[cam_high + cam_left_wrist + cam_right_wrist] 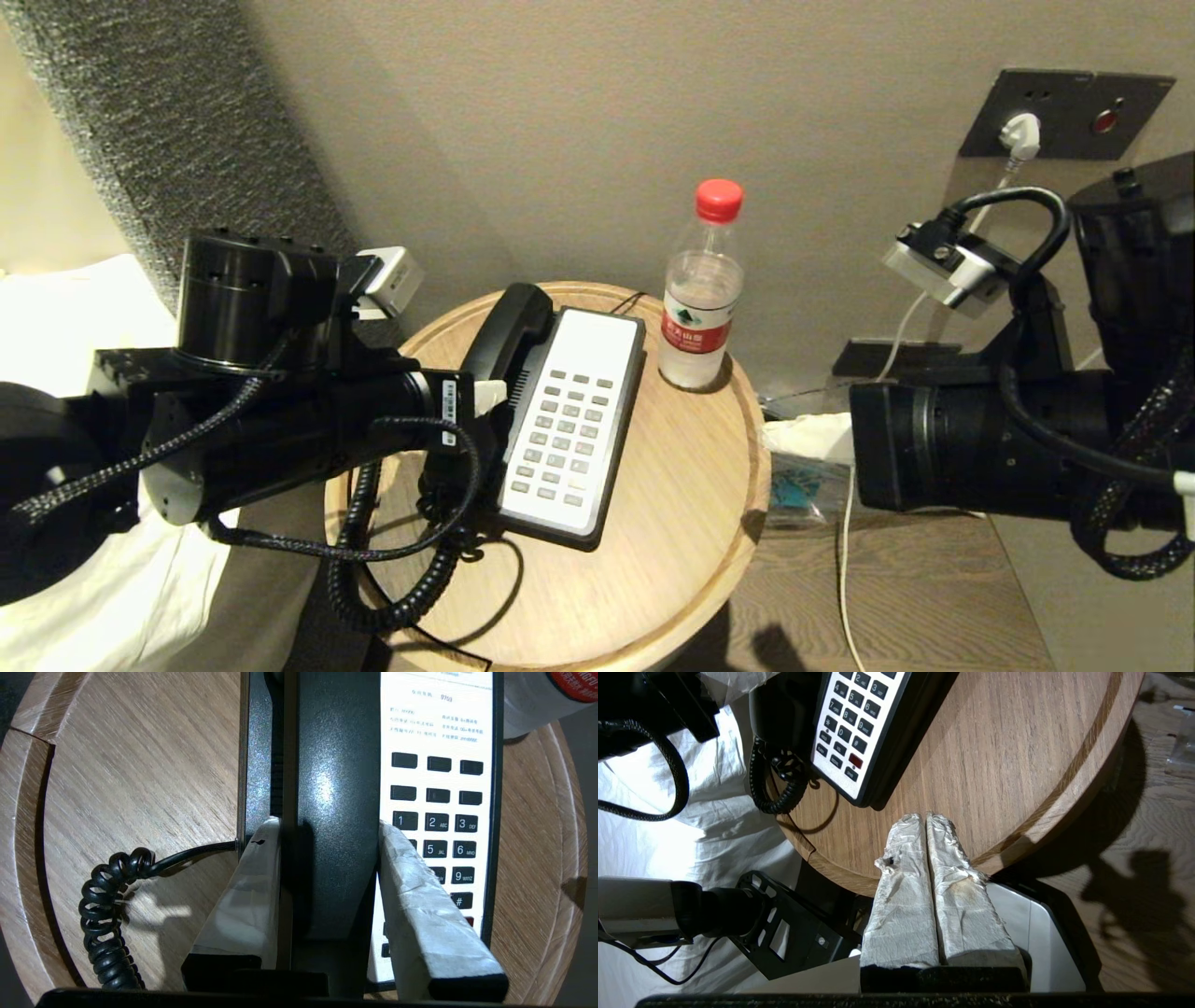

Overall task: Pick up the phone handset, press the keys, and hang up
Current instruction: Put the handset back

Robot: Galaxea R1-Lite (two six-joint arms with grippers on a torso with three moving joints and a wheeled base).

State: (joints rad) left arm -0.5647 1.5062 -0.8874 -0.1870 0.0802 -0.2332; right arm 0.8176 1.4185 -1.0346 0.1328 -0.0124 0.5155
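left arm: reaches in slanting down from the left | left gripper [329, 833]: fingers [252, 891] apart, clamped on either side of the phone handset [336, 788] | right gripper [926, 819]: fingers [901, 896] pressed together, holding nothing, off to the right

The phone base [439, 826] carries the only clearly legible text. In the left wrist view, right of centre, its black keys show 1, 2 ABC, 3 DEF, 5 JKL, 6 MNO, 9 WXYZ and #. Near the top of that frame the white faceplate bears "0703", with small lines beneath too fine to read. In the right wrist view's upper middle, the keys read 2 through 9, 0, * and #. The water bottle [700, 308] at the head view's centre has a red label with illegible print.
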